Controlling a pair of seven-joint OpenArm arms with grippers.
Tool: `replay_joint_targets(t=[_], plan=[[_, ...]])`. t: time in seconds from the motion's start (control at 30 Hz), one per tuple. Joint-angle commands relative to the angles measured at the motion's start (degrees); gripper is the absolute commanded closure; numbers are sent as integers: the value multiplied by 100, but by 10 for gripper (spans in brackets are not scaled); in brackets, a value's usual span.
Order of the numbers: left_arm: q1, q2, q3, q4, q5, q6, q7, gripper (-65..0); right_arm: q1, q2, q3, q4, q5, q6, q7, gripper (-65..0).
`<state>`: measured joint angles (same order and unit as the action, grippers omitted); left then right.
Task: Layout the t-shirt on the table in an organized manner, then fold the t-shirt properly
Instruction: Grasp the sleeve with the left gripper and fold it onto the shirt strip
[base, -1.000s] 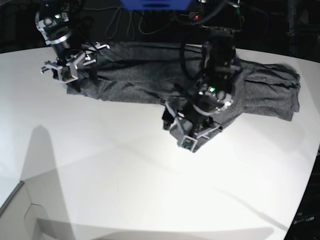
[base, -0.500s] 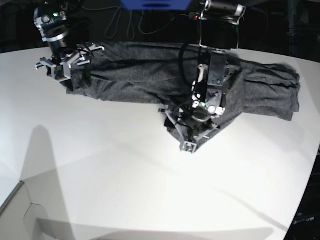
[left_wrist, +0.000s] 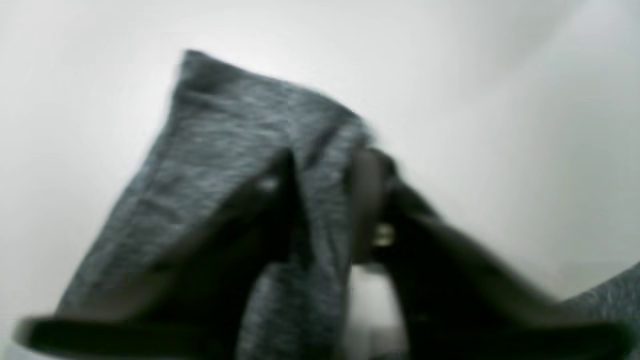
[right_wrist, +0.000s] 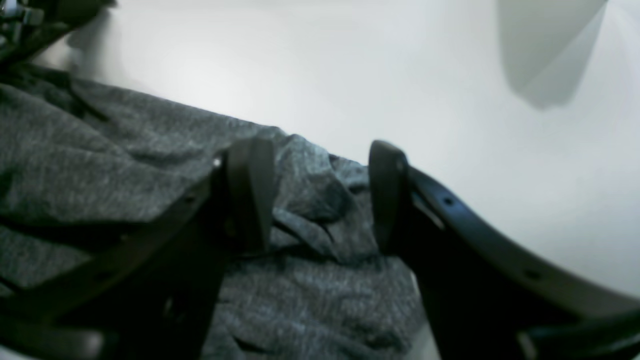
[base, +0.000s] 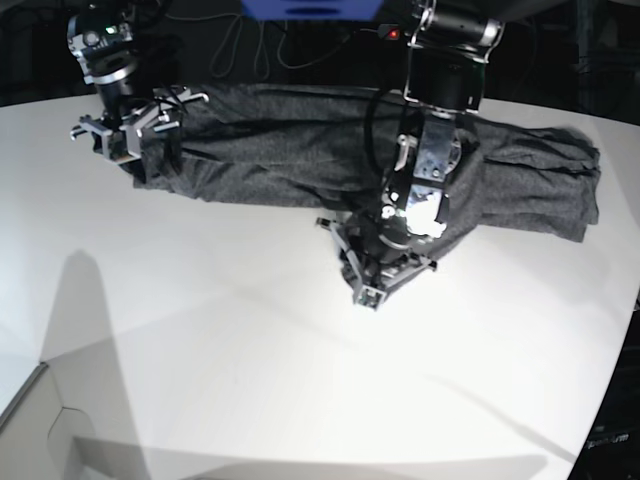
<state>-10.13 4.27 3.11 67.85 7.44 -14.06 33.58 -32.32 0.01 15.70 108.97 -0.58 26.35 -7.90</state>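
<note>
- Along the far edge of the table (base: 200, 330), the t-shirt (base: 290, 150) lies in a long crumpled band, its long axis running side to side from the far-left corner toward the right edge.
- The band is narrow and rumpled at its left end and broader at the right, where the cloth spreads in soft overlapping folds (base: 545, 185).
- The fabric is a dark heather-grey knit, flecked with lighter threads, matte and limp; the table is smooth, white and slightly glossy, with a curved rim.
- Near the middle of the band's front edge, a flap of cloth is drawn out toward the table's centre; the left gripper (base: 372, 285) is closing on this flap.
- In the left wrist view the dark fingers (left_wrist: 280, 210) stand either side of a ridge of the t-shirt (left_wrist: 220, 150), which rises in a blunt wedge, though the picture is blurred.
- At the far-left end, the right gripper (base: 125, 130) hangs over the hem with its jaws spread.
- In the right wrist view its curved black fingers (right_wrist: 250, 195) stand apart over bunched cloth (right_wrist: 320, 220); whether they touch it I cannot tell.
</note>
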Motion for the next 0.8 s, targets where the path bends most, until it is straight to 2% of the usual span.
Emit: replay_joint_targets(t=[0.0,0.03,0.13,0.43,0.5,0.6,0.77], plan=[[-29,17,1,32,-37,-4,163,-33,-26,21,16,105,97,33,162,-310],[-29,17,-43,41,-37,-4,180,0,-34,21,16,105,97,33,162,-310],[-20,34,-500,261,-45,-4,171,-10,-52,12,16,105,97,33,144,-310],[235,17,-2039,2318,-124,-57,242,0,-43,3,-10,97,97,33,144,-310],[323,-54,-2461,2617,-423,-66,250,0,-17,3,-19,97,97,33,135,-310],[481,-414,-2927,2819,-1074,-66,532,0,-8,3,-89,97,97,33,135,-310],[745,-1073,-3815,2669,-2656,-66,919,0,-17,21,-300,97,97,33,126,-310]])
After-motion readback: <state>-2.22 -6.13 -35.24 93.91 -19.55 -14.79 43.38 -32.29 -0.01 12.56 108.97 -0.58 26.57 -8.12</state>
